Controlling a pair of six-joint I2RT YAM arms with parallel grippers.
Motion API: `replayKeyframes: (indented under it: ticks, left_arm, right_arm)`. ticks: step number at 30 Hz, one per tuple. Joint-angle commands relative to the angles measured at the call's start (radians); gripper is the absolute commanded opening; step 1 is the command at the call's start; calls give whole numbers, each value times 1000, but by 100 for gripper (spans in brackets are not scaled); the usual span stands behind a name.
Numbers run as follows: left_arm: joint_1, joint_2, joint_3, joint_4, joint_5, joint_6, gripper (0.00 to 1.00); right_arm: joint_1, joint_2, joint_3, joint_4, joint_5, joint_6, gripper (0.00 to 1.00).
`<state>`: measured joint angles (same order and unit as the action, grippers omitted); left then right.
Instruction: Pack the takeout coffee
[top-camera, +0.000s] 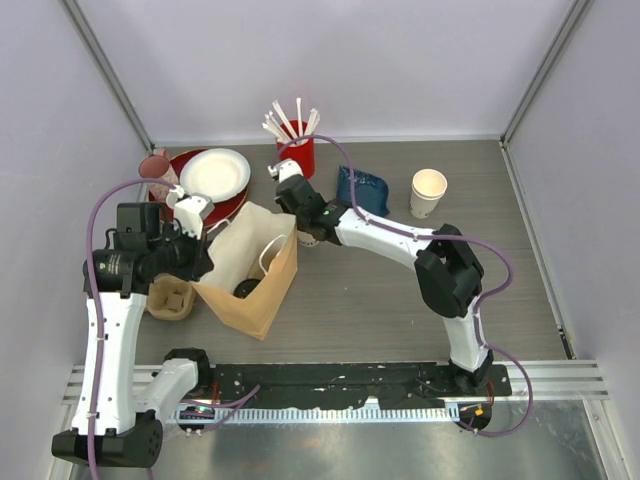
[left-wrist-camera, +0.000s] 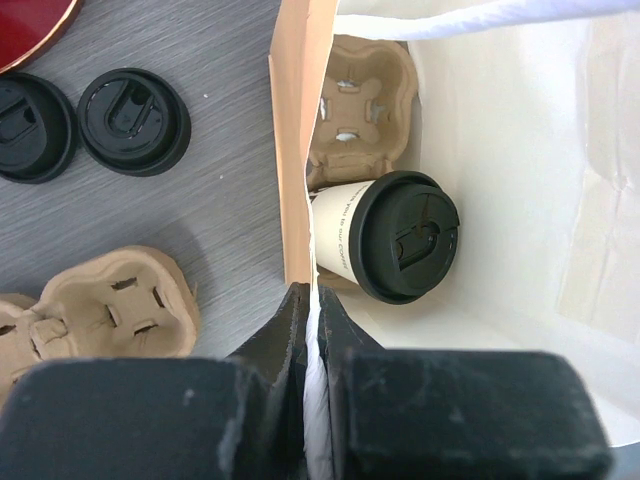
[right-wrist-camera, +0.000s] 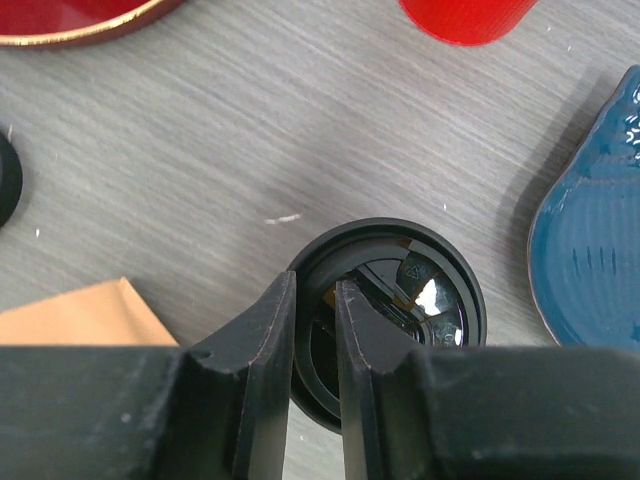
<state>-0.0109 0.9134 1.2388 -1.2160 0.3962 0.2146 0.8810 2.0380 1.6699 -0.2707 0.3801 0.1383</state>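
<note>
My left gripper (left-wrist-camera: 312, 310) is clamped on the rim of the paper bag (left-wrist-camera: 290, 150), with one lidded coffee cup (left-wrist-camera: 400, 235) inside at six o'clock of a cup carrier (left-wrist-camera: 365, 100). My right gripper (right-wrist-camera: 312, 330) pinches the lid of the second coffee cup (right-wrist-camera: 420, 290), at the bag's two o'clock.
</note>
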Motion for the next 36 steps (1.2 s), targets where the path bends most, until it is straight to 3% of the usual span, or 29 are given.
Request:
replayKeyframes:
  ticks: [1, 21, 28, 36]
  left_arm:
    - [6, -15, 27, 24, 58, -6, 0]
    - [3, 21, 14, 45, 138, -18, 0]
    - [-30, 54, 22, 82, 190, -109, 0]
    - [-148, 119, 62, 90, 191, -184, 0]
  right_arm:
    - [-14, -114, -71, 17, -64, -74, 1]
    - [-65, -380, -314, 27, -264, -190, 1]
    - [-65, -524, -300, -140, -250, -249, 1]
    - [-65, -693, -125, -364, -187, -305, 1]
